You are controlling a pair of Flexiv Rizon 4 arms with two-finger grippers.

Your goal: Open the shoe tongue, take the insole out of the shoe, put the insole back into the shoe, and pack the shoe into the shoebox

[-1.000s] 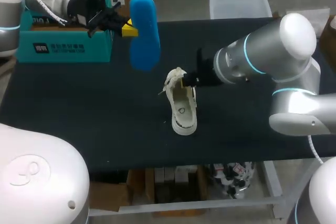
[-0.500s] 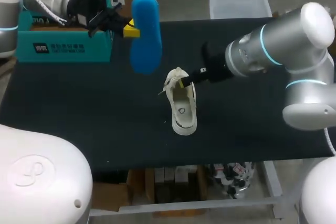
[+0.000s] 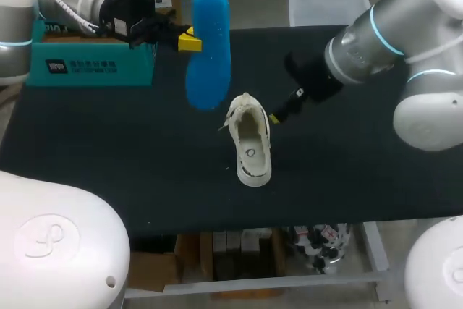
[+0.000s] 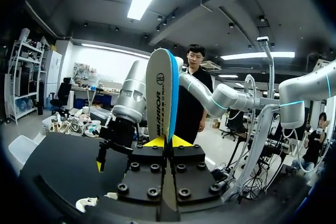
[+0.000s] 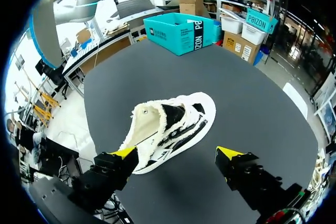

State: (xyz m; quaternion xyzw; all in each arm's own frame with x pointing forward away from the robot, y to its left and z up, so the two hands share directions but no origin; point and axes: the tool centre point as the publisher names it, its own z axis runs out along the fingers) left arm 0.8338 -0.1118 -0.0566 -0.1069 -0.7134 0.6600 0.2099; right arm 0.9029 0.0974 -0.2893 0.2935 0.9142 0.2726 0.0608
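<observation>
A white shoe (image 3: 251, 146) lies mid-table, its fleecy opening spread wide toward the far side. In the right wrist view the shoe (image 5: 168, 124) lies just ahead of my right gripper (image 5: 176, 153), whose fingers stand wide apart and touch nothing. From above, that right gripper (image 3: 279, 113) hovers just right of the shoe's opening. High above the table, my left gripper (image 3: 189, 40) is shut on the edge of a blue insole (image 3: 208, 48), which hangs upright. Its yellow tips (image 4: 164, 141) pinch the insole (image 4: 160, 93) from both sides.
The teal shoebox (image 3: 87, 63) stands at the table's far left corner, also seen ahead of the shoe as the shoebox (image 5: 181, 32) in the right wrist view. Dark tabletop (image 3: 108, 142) surrounds the shoe.
My right gripper has opened wide and drawn back up and to the right, away from the shoe's opening. The left arm has carried the insole slightly right.
</observation>
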